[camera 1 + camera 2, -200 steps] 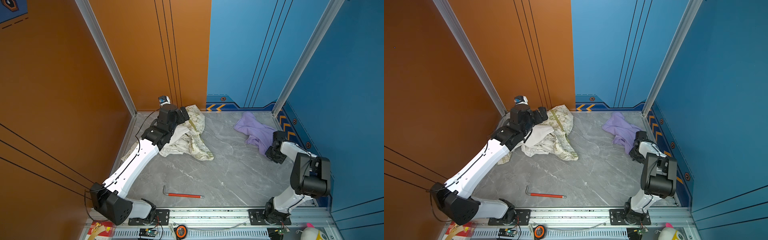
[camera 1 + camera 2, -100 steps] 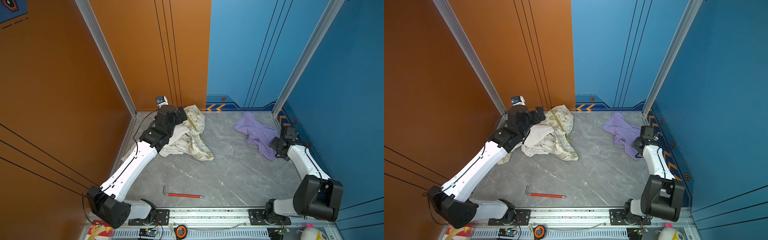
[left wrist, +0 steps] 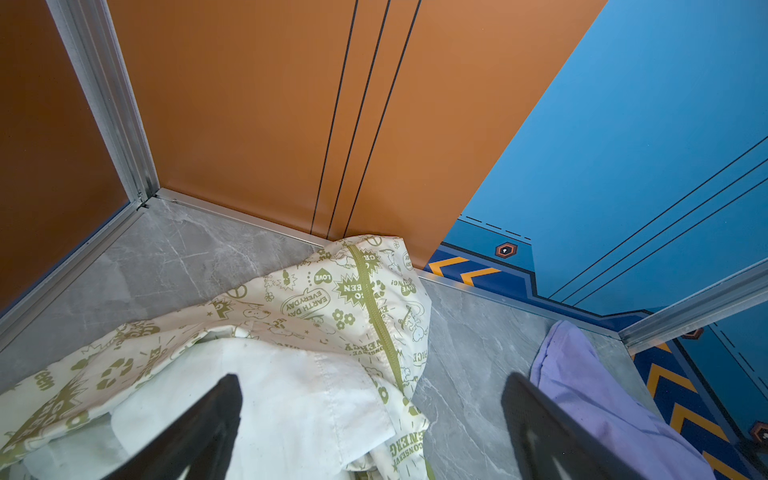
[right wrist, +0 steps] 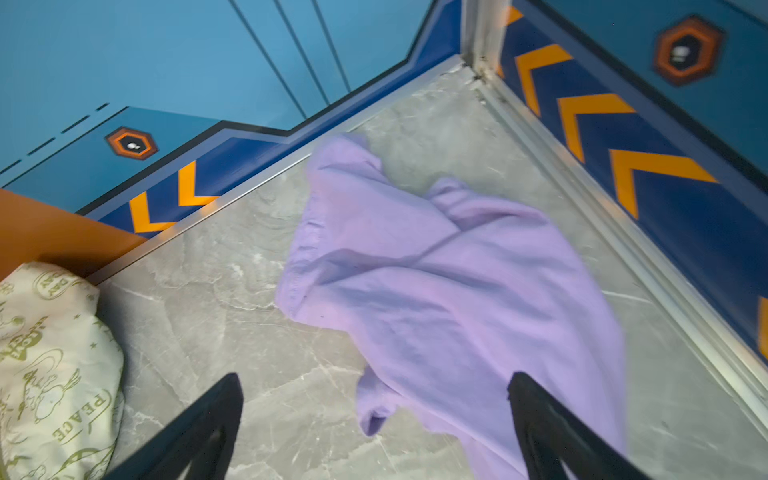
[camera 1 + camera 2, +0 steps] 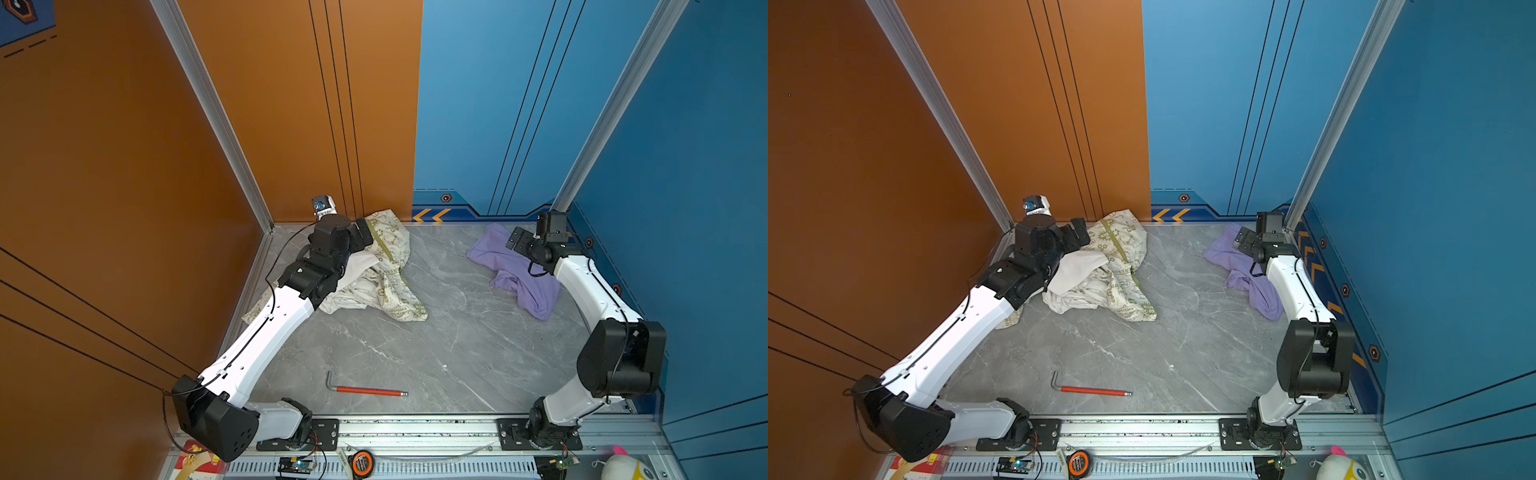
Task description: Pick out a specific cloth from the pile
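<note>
Where the grey marbled table [image 5: 415, 353] meets the orange and blue walls, 2 white-and-black arms reach toward its far edge. The left arm [image 5: 266, 332] stretches along the orange side, and the right arm [image 5: 590, 291] bends in along the blue side.

In both top views the pile [image 5: 382, 274] [image 5: 1113, 270] lies in the far left part of the table, against the orange wall. It is a cream cloth with olive-green print [image 3: 316, 299] crumpled around a plain white cloth [image 3: 291, 395].

Well apart from it, the cloth [image 5: 511, 274] [image 5: 1246, 274] lies by itself in the far right corner. It is lavender, rumpled, flat on the table, and close to the blue wall, with bare grey surface between it and the pile [image 4: 436, 291].

The left gripper [image 5: 365, 235] [image 3: 372, 378] hangs over the pile's far side with its fingers spread wide and nothing clamped. In its wrist view, 1 finger shows over the white cloth and 1 over the edge of the lavender cloth. The right gripper [image 5: 519, 241] [image 4: 374, 376] hangs over the far end of the cloth, also spread wide and holding nothing. It does not touch the fabric.

Near the front edge lies an L-shaped hex key [image 5: 365, 390] [image 5: 1092, 390] with a red sleeve, clear of both arms. On the rail below it sits a small orange tape measure [image 5: 361, 462].
</note>
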You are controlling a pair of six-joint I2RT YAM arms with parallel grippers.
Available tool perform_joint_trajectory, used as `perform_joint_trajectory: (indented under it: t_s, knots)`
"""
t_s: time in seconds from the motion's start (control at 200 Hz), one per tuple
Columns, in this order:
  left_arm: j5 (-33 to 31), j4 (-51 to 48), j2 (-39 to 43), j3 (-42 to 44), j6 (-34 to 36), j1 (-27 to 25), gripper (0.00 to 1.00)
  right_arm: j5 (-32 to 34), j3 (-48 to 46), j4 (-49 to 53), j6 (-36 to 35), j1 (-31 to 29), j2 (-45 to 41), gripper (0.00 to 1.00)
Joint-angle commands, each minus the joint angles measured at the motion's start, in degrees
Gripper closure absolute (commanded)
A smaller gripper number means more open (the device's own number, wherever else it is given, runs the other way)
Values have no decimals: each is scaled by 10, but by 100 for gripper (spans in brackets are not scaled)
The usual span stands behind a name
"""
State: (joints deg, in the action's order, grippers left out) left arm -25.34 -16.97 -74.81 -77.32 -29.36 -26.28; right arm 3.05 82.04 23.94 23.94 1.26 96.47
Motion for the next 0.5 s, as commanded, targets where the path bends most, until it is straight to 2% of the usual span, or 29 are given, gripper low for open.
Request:
perform_joint_trajectory:
  t_s: [0.0, 0.17, 0.49]
  knots:
    - [-12, 9, 25, 14, 7, 6, 2, -37, 61, 62, -36, -11, 71, 0]
    - [-20, 9, 49, 32, 5, 7, 2, -57, 104, 118, -18, -17, 163, 0]
    - [-40, 9, 80, 66, -1, 9, 2, -107, 30, 121, 56, -13, 220, 0]
